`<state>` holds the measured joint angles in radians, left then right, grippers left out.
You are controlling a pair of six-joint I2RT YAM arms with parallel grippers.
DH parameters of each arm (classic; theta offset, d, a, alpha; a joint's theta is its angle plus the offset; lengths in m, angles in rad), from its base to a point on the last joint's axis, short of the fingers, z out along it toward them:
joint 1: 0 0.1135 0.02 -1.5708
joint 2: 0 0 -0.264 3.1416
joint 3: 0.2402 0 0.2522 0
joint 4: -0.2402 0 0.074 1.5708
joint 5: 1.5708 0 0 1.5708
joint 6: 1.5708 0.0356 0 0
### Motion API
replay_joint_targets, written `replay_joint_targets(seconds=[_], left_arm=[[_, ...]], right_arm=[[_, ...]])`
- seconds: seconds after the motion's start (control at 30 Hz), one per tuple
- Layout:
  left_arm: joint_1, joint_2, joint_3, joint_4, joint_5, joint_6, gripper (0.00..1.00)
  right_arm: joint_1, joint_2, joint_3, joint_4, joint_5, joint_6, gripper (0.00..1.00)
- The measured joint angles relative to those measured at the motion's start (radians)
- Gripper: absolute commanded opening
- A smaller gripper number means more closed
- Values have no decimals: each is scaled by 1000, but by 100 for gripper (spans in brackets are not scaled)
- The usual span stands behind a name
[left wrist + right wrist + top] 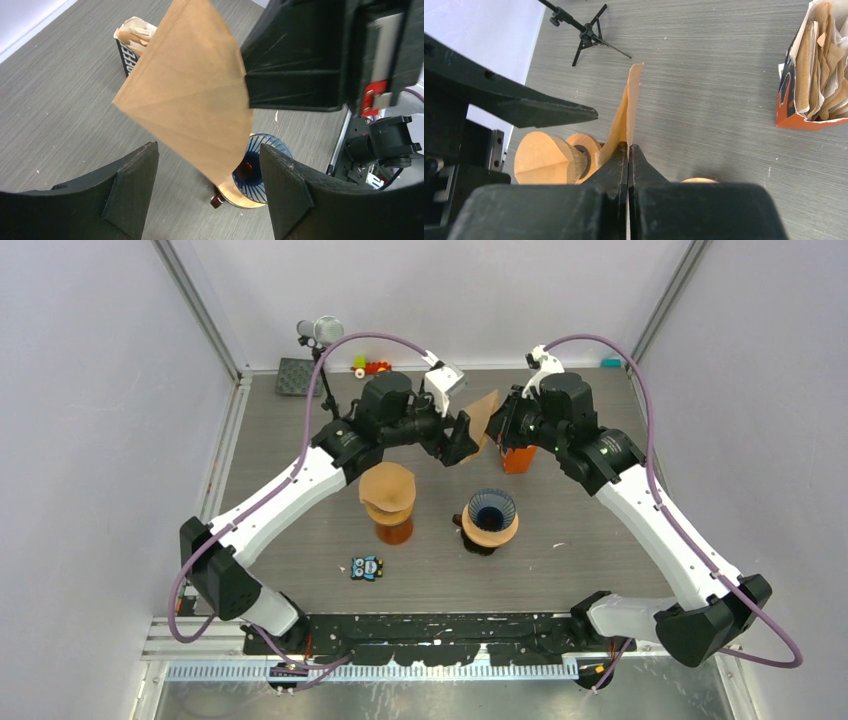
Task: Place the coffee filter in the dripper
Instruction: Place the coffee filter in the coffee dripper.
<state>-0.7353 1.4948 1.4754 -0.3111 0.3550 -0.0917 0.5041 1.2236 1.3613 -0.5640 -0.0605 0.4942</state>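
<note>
The tan paper coffee filter [484,412] [190,95] [630,110] hangs flat in the air above the back of the table. My right gripper [506,422] [629,146] is shut on its edge. Just left of the filter, my left gripper [460,440] [207,150] stands open, its fingers not touching the paper. The dripper [490,510] [260,170], blue and ribbed with a wooden collar, sits on a brown glass vessel below and nearer to me, with nothing inside it.
A second dripper holding a filter [388,490] [544,157] stands on an amber server to the left. An orange box of filters [516,458] [131,42] [814,65] is behind. A microphone tripod [322,350] [584,32] stands back left, a small toy [366,567] lies near front.
</note>
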Motion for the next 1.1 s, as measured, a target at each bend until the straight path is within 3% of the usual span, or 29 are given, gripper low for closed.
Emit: replay_joint_targets(seconds=[0.4, 1.1], left_arm=[[-63, 64, 87, -64, -126, 56, 60], [-64, 101, 109, -76, -177, 57, 46]], right_arm=[[-9, 32, -20, 18, -2, 52, 0], [-18, 32, -71, 52, -11, 58, 0]])
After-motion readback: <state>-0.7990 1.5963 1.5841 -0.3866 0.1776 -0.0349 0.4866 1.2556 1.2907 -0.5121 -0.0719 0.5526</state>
